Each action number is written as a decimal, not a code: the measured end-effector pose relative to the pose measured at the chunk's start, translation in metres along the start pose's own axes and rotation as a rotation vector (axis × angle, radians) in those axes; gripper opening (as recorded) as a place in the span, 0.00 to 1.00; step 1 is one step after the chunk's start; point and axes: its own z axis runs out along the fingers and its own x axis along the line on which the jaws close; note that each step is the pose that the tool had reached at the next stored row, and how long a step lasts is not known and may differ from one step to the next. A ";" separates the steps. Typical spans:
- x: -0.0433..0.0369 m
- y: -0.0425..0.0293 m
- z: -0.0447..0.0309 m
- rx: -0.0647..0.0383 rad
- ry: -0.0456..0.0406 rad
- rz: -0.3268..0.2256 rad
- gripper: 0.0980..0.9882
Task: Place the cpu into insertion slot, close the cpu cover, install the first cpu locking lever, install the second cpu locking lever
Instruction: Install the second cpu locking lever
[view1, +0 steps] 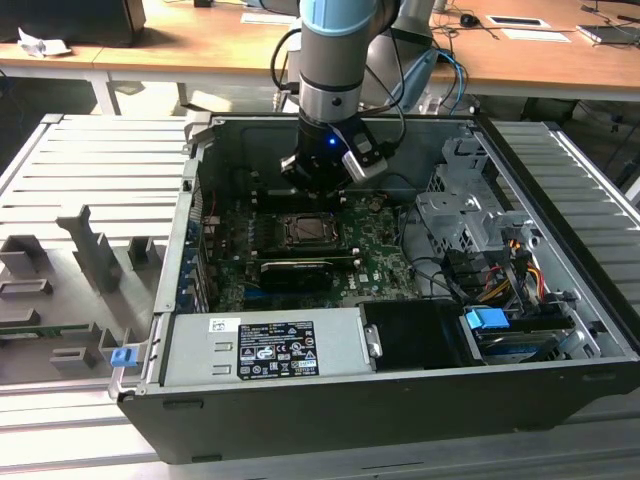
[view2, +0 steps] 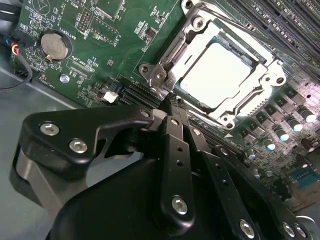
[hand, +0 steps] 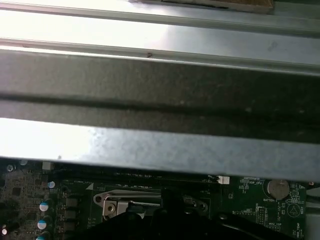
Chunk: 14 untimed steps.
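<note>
In the second wrist view the cpu (view2: 217, 75) lies flat in the insertion slot (view1: 300, 245), its pale metal top showing through the window of the cpu cover (view2: 235, 114). The cover's silver frame lies down over the chip. My gripper (view2: 171, 102) is shut with nothing between its fingers, and its tips sit at the socket's corner beside the cover's hinge bolts (view2: 159, 75). I cannot tell whether the tips touch a locking lever there. In the exterior view the gripper (view1: 325, 180) hangs inside the open computer case, just behind the socket.
A long black card (view1: 295, 272) lies in front of the socket. The power supply (view1: 265, 345) fills the front of the case, with a drive cage (view1: 470, 215) and cables on the exterior view's right. A coin battery (view2: 54, 46) and capacitors (view2: 280, 135) stand nearby. The case wall (hand: 160, 100) is close.
</note>
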 end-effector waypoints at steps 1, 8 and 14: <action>0.0000 -0.0003 0.0000 0.000 0.0000 0.000 0.01; 0.0003 -0.0045 -0.0043 0.000 0.0000 0.000 0.01; 0.0005 -0.0081 -0.0070 0.000 0.0000 0.000 0.01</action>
